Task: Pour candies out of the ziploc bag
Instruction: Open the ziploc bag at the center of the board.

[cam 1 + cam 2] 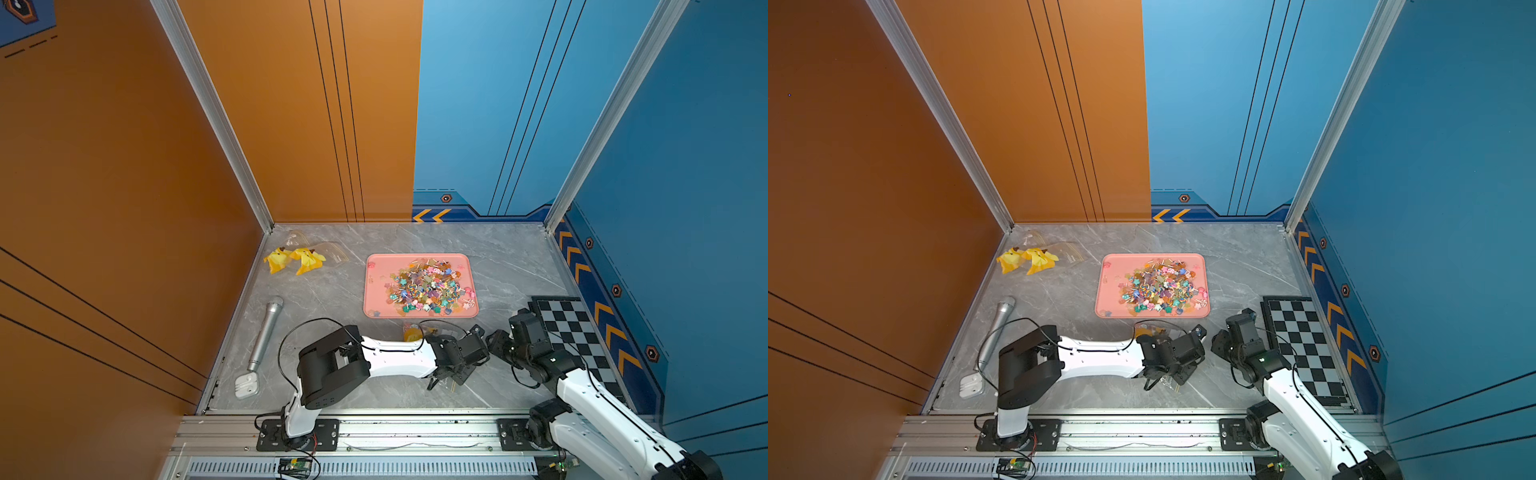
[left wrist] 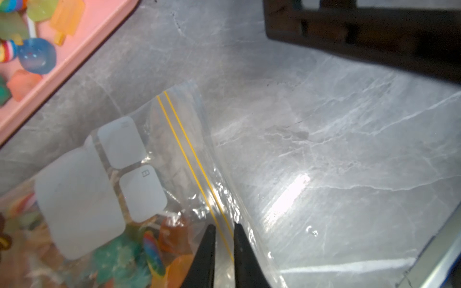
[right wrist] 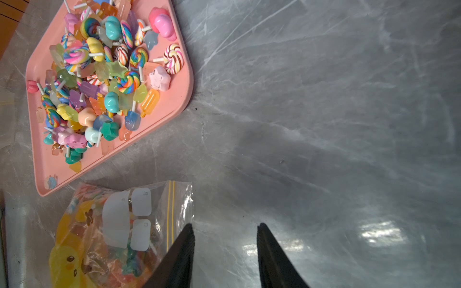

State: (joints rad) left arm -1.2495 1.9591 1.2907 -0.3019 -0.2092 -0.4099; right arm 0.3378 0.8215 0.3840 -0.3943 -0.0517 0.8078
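Closest to the left wrist camera is the left gripper (image 2: pixel 224 225): its two black fingers (image 2: pixel 207 259) stand almost together, with the zip strip of the bag (image 2: pixel 174 154) running between them. A narrow gap shows, so whether they press the film I cannot tell. The bag is thin, clear, crinkled plastic with two yellow lines along the zip and three white round-cornered labels; candies (image 2: pixel 119 251) inside look teal and orange. It lies on the grey, white-veined, shiny counter (image 2: pixel 324 149), just beside the pink tray (image 2: pixel 79 49).

From the right wrist, the right gripper (image 3: pixel 225 224) has its jaws wide apart and empty; one fingertip is at the bag's zip edge, touching or not I cannot tell. Only this view shows a yellow cartoon face in the bag, and the tray's heap in detail: glossy swirl lollipops on white sticks, translucent jelly-like stars and ice-pop shapes, opaque pastel flowers.

Both top views show what the wrists miss: the tray (image 1: pixel 1106 291) sits mid-counter, nearer the back edge, most candies heaped on it; the bag (image 1: pixel 412 333) lies between tray and front edge, mostly hidden under the left arm (image 1: pixel 395 353). A silver microphone (image 1: pixel 266 334) lies along the left edge, a white earbud case (image 1: pixel 246 385) near the front left corner, empty clear bags with yellow cartoon print at the back left corner, a checkered board (image 1: pixel 582 328) on the right edge. Jaws are too small to judge there.
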